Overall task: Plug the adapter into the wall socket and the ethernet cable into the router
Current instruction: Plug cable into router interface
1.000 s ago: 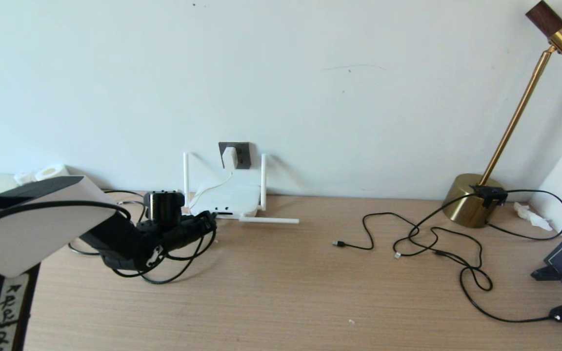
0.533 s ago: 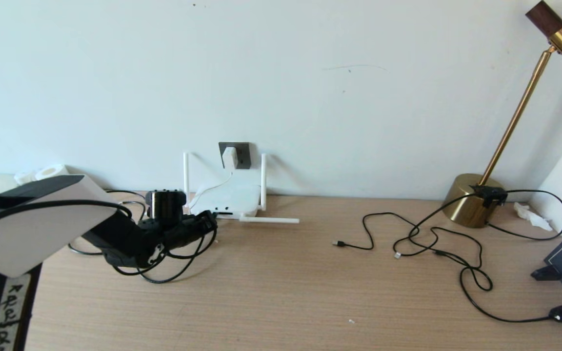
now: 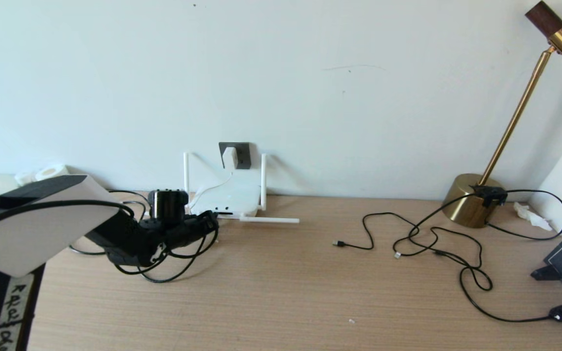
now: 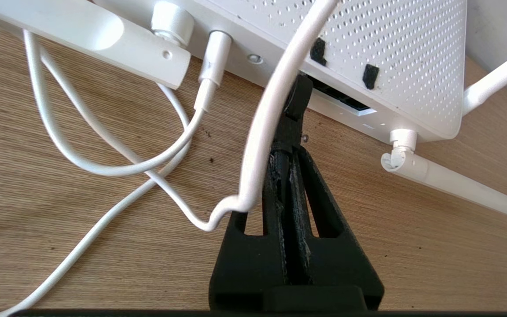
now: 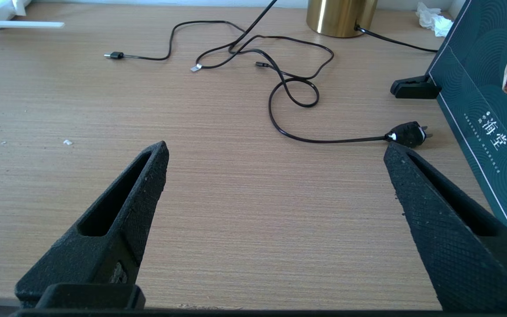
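Presently your left gripper point(image 4: 289, 145), pinched tight on the black ethernet cable point(image 4: 295, 103) at the flat white router point(image 3: 227, 197) by the desk's back edge, must push squarely into the dark port slot.

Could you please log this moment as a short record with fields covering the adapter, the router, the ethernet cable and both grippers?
adapter: adapter sits in the wall socket
router: router lies on the desk below the socket
ethernet cable: ethernet cable plug is at the router's port slot
left gripper: left gripper shut on the cable, at the router's edge
right gripper: right gripper open over bare desk, idle
white cord: white cord drapes across the left fingers
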